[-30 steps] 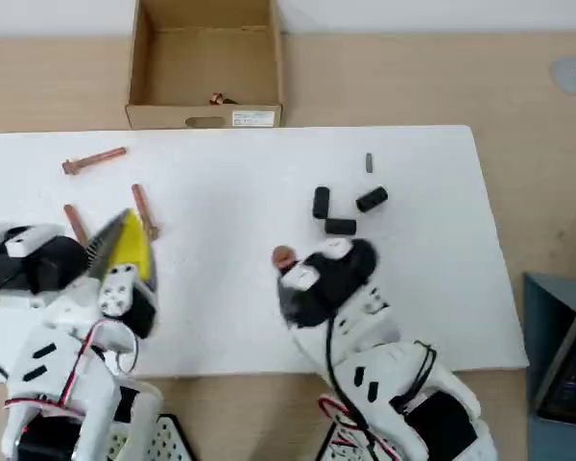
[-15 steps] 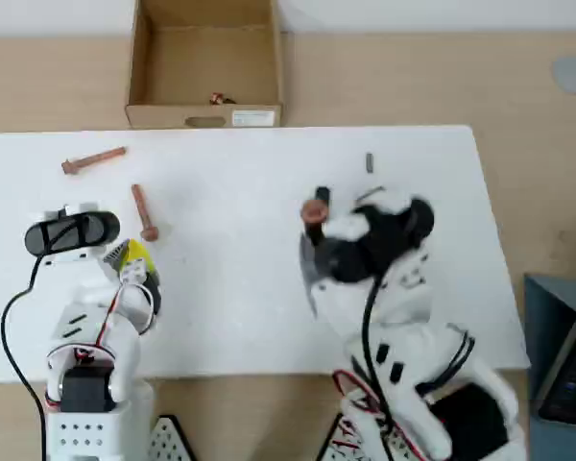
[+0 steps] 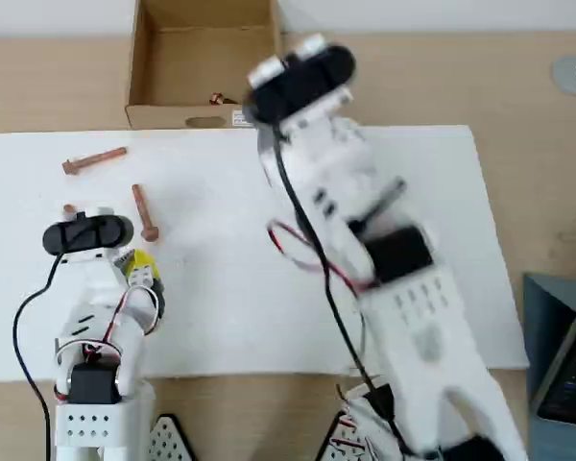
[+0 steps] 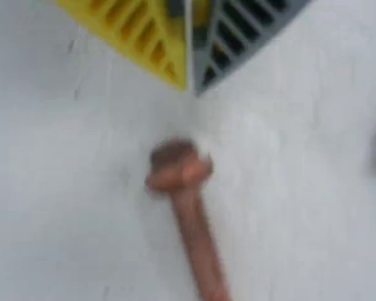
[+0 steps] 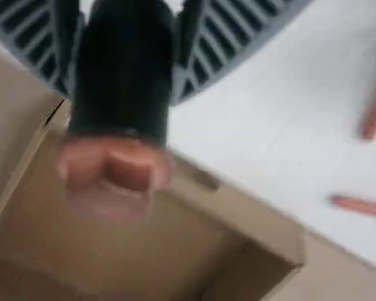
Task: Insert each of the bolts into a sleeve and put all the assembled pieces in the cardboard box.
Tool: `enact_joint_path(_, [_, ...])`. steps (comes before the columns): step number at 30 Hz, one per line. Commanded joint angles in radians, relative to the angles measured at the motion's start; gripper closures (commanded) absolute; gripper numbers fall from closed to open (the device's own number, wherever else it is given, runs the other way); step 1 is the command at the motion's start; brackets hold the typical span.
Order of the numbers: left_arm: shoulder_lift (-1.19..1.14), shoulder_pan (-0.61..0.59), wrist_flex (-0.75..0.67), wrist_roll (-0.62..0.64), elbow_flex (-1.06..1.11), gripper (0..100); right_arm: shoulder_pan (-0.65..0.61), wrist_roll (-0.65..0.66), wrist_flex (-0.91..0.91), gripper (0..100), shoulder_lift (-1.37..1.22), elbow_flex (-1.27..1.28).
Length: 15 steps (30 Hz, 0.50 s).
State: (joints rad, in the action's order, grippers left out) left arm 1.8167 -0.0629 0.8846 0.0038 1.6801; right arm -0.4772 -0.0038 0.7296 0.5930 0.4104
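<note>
My right gripper [image 5: 125, 94] is shut on a black sleeve [image 5: 122, 69] with a copper bolt's head [image 5: 113, 166] sticking out of it. It holds this piece over the near rim of the cardboard box [image 5: 250, 213]. From above, the right arm [image 3: 336, 192] stretches across the white mat to the box [image 3: 139, 67]. An assembled piece [image 3: 218, 99] lies inside the box by its near wall. My left gripper [image 4: 189, 84] is shut with nothing in it, just above the head of a copper bolt [image 4: 185, 207] lying on the mat.
One more bolt lies on the left part of the white mat [image 3: 221, 288]; the end of a third [image 3: 69, 209] pokes out beside the left arm [image 3: 91, 288]. A laptop corner [image 3: 566, 355] sits at the right edge.
The right arm has swung from the middle of the mat up to the box, carrying the sleeve with its bolt. The left arm turned over the bolt and now stays put.
</note>
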Motion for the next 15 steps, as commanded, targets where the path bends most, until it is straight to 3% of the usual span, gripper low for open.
enact_joint_path(1, [0.007, -0.011, 0.015, 0.009, 0.014, 100, 0.016, 0.068, -0.129, 98.9, -0.173, -0.153])
enact_joint_path(15, [0.007, -0.052, 0.018, 0.075, 0.012, 100, 0.051, 0.265, -0.259, 98.8, -0.944, -0.748])
